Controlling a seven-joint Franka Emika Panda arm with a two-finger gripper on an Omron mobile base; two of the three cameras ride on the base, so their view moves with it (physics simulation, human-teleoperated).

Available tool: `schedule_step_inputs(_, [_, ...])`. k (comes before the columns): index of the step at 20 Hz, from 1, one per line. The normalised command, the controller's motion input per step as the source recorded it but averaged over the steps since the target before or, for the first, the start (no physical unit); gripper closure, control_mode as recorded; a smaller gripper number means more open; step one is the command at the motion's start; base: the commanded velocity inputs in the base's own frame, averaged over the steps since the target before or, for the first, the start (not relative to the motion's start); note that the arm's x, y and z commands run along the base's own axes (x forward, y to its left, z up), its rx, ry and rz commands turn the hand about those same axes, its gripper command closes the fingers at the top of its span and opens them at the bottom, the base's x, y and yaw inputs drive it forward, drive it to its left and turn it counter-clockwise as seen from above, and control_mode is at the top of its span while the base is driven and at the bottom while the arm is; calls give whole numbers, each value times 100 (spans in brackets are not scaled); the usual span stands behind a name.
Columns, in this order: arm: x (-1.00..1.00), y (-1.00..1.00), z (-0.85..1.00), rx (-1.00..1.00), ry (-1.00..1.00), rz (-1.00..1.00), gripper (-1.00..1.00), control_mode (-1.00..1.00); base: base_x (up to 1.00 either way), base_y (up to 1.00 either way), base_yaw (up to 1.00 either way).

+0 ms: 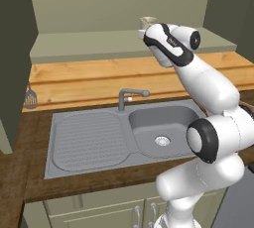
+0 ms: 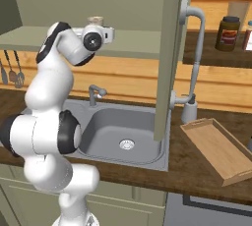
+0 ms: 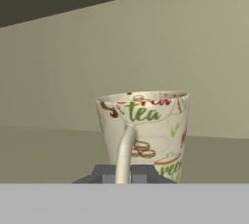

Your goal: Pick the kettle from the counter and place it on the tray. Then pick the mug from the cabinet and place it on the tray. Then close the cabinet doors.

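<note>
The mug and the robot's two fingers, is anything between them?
Nothing in the way. In the hand view the mug's handle stands right between the fingers of the shut gripper, with the mug upright on the cabinet shelf.

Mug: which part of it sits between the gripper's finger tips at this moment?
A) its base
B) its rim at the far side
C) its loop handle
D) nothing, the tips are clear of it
C: in the hand view the mug stands upright on the cabinet shelf, and its pale loop handle runs down into the shut gripper.
</note>
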Motion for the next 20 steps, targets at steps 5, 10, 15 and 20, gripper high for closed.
schedule_step_inputs(5, [-30, 0, 0, 0, -6, 0, 100, -100, 0, 0, 0])
schedule_step_inputs(10, [-52, 2, 0, 0, -12, 0, 100, -100, 0, 0, 0])
schedule_step_inputs(15, [-88, 20, 3, 0, -13, 0, 100, -100, 0, 0, 0])
schedule_step_inputs(20, [-80, 15, 40, 0, -1, 0, 100, -100, 0, 0, 0])
